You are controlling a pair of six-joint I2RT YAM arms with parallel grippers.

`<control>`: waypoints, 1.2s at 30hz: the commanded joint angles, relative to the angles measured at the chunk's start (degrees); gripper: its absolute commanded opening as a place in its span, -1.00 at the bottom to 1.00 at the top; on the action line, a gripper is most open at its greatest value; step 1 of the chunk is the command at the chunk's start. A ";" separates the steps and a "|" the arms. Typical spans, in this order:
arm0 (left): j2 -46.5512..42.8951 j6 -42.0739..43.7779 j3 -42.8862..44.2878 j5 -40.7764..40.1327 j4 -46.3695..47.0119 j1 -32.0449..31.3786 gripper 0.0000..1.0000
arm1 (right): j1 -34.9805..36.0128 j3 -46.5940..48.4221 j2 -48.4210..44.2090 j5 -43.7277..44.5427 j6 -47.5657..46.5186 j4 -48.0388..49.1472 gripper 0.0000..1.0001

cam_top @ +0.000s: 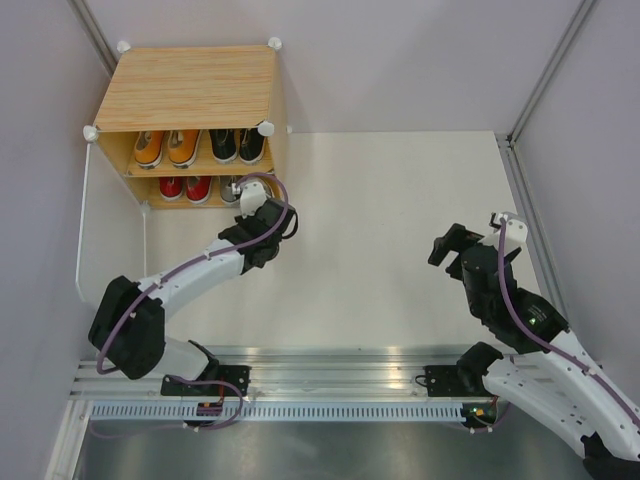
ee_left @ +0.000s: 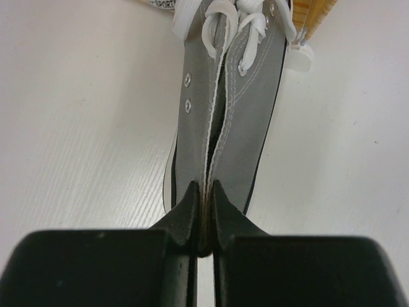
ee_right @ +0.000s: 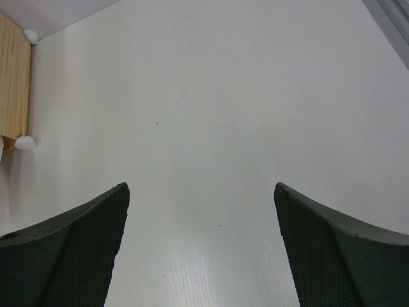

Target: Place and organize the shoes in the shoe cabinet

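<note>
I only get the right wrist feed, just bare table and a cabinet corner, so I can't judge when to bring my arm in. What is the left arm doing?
Observer: The left gripper is shut on a grey shoe, pinching the two sides of its upper together.
Operator: And which shoes are shelved so far?
Observer: In the cabinet, the orange pair and the black pair sit on the upper shelf, and the red pair sits at the left of the lower one.
</note>
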 commanded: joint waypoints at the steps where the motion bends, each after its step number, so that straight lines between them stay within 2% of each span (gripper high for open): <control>1: -0.55 6.11 2.94 -0.08 10.33 0.24 -0.95 | -0.18 0.97 0.63 1.57 0.50 -1.05 0.96; 13: 5.25 14.46 7.42 6.42 16.75 9.28 -0.95 | -0.10 3.17 4.50 2.62 -1.34 0.97 0.96; 25: 11.23 20.62 6.45 15.47 30.45 13.95 -0.95 | -0.18 2.91 8.45 4.03 -1.26 4.05 0.96; 36: 17.90 24.31 9.62 20.92 37.75 18.43 -0.95 | -0.27 2.47 8.81 5.52 -1.00 4.13 0.96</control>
